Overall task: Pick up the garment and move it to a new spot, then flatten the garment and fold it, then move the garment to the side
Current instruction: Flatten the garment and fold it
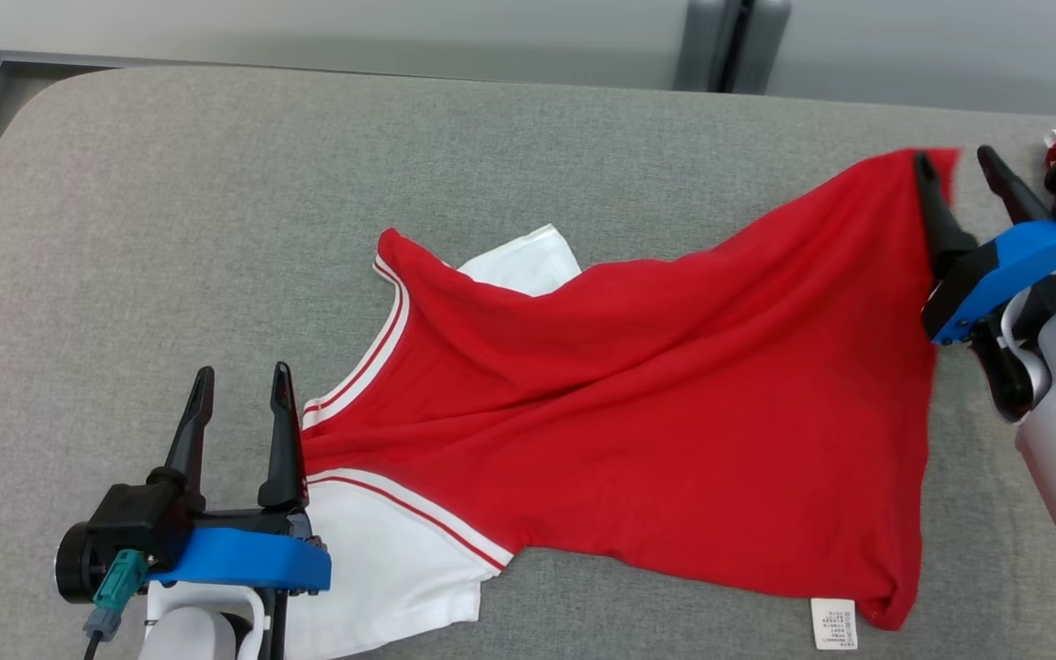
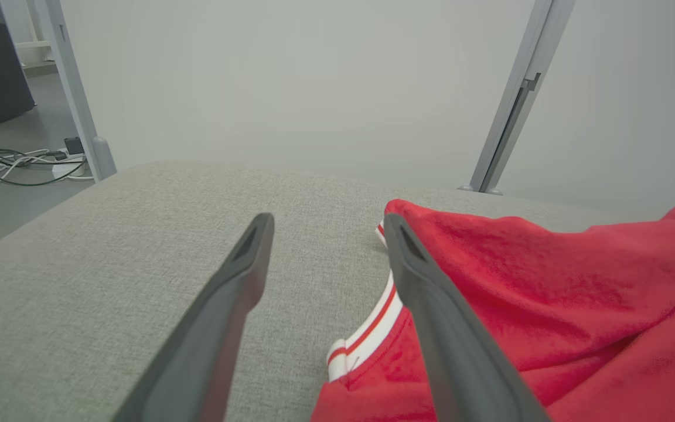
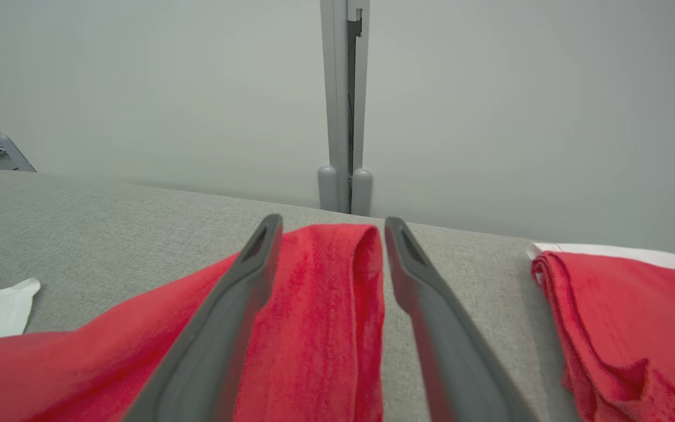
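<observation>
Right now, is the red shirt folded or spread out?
Spread out, not folded: the red shirt lies open across the grey table, creased, one corner bunched inside the open right pincer.

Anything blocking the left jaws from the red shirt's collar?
Nothing visible. The left gripper sits with jaws open right beside the red shirt, at its striped collar. In the left wrist view one jaw overlaps the collar edge. Bare grey table lies under the other.
</observation>
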Tool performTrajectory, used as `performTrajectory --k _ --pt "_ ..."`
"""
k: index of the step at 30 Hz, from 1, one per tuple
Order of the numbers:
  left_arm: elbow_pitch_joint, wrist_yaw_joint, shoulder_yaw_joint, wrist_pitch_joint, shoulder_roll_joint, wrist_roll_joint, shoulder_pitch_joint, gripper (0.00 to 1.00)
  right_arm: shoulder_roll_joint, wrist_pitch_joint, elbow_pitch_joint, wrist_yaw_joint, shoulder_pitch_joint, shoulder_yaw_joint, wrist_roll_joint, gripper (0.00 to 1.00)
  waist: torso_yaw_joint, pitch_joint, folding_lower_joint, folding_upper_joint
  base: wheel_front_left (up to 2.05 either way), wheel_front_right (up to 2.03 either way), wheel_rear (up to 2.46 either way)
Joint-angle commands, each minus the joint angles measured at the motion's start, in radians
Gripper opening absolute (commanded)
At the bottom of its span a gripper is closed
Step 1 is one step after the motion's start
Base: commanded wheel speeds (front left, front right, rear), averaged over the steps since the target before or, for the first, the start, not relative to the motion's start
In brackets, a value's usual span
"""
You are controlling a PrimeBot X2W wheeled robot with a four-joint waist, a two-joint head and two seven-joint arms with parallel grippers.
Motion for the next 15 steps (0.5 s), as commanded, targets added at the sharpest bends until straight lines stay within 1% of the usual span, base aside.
performTrajectory --k 1,4,6,7,8,13,15 --pt "0.001 0.000 0.001 0.001 -0.001 0.003 -0.004 1.00 0.006 -0.005 0.015 0.000 0.009 0.009 0.005 1.00 -0.012 -0.008 -0.0001 -0.0001 0.00 0.00 0.00" --pt "0.003 0.000 0.009 0.001 0.000 0.010 0.007 1.00 -0.002 -0.008 0.006 0.000 0.047 0.016 0.014 1.00 -0.030 -0.025 -0.0001 -0.0001 0.00 0.00 0.00" --pt "0.002 0.000 0.021 0.001 -0.001 0.017 0.014 1.00 -0.016 -0.008 -0.032 0.000 0.077 -0.002 0.018 1.00 -0.047 -0.037 -0.0001 -0.0001 0.00 0.00 0.00" --pt "0.002 0.000 0.021 0.001 -0.001 0.017 0.014 1.00 -0.016 -0.008 -0.032 0.000 0.077 -0.002 0.018 1.00 -0.047 -0.037 -0.0001 -0.0001 0.00 0.00 0.00" --pt "0.000 -0.001 0.025 0.001 0.000 0.019 0.018 1.00 -0.022 -0.008 -0.053 0.000 0.101 -0.011 0.017 1.00 -0.055 -0.042 -0.0001 -0.0001 0.00 0.00 0.00" --pt "0.000 -0.006 0.043 0.001 -0.001 0.032 0.045 1.00 -0.037 -0.008 -0.211 0.000 0.250 -0.120 0.007 1.00 -0.094 -0.080 -0.0001 -0.0001 0.00 0.00 0.00" --pt "0.000 -0.008 0.052 0.001 0.000 0.039 0.057 1.00 -0.028 -0.008 -0.276 0.000 0.324 -0.160 -0.008 1.00 -0.106 -0.096 -0.0001 -0.0001 0.00 0.00 0.00"
